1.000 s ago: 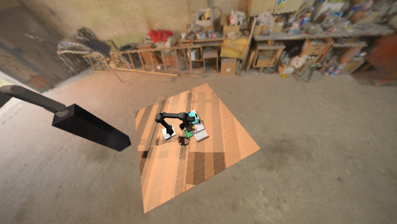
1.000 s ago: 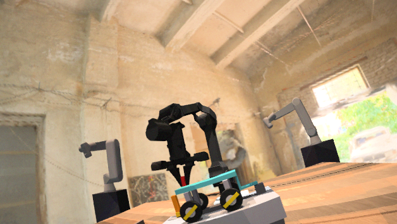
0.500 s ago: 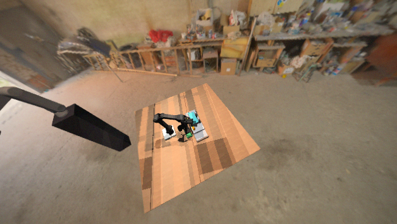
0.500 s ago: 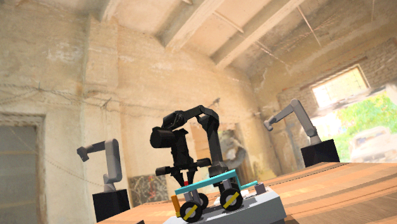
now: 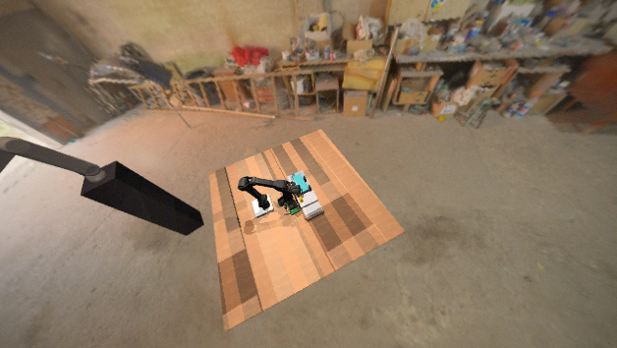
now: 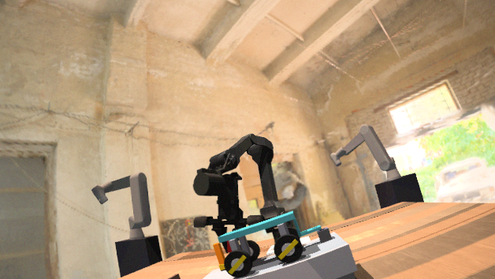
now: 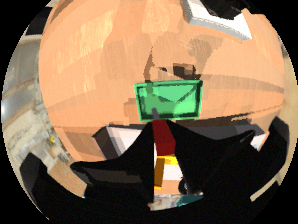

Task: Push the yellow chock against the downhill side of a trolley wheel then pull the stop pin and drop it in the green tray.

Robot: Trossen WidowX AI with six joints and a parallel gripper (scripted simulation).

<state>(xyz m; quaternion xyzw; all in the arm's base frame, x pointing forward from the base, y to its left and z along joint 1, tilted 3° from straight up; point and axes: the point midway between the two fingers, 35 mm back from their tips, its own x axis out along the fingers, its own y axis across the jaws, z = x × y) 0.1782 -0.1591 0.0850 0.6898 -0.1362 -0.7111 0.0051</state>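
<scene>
My gripper (image 7: 158, 124) is shut on the stop pin's red head (image 7: 164, 140) (image 6: 228, 247). The pin's grey shank points toward the green tray (image 7: 180, 107) (image 5: 294, 210), beyond the fingertips in the wrist view. The pin is clear of the ramp's hole as far as shows. The teal trolley (image 6: 256, 227) (image 5: 300, 181) stands on the ramp with its wheels down. The yellow chock with its orange handle (image 6: 218, 254) (image 7: 159, 172) (image 5: 301, 199) stands at the downhill side of a lower wheel, seemingly against it; its black base is mostly hidden.
The grey-white ramp (image 5: 312, 210) (image 6: 327, 262) lies between my gripper and the trolley's far side, close to the tray. A dark block (image 6: 325, 235) stands at its uphill end. The arm's white base plate (image 5: 262, 208) is across the tray from the ramp.
</scene>
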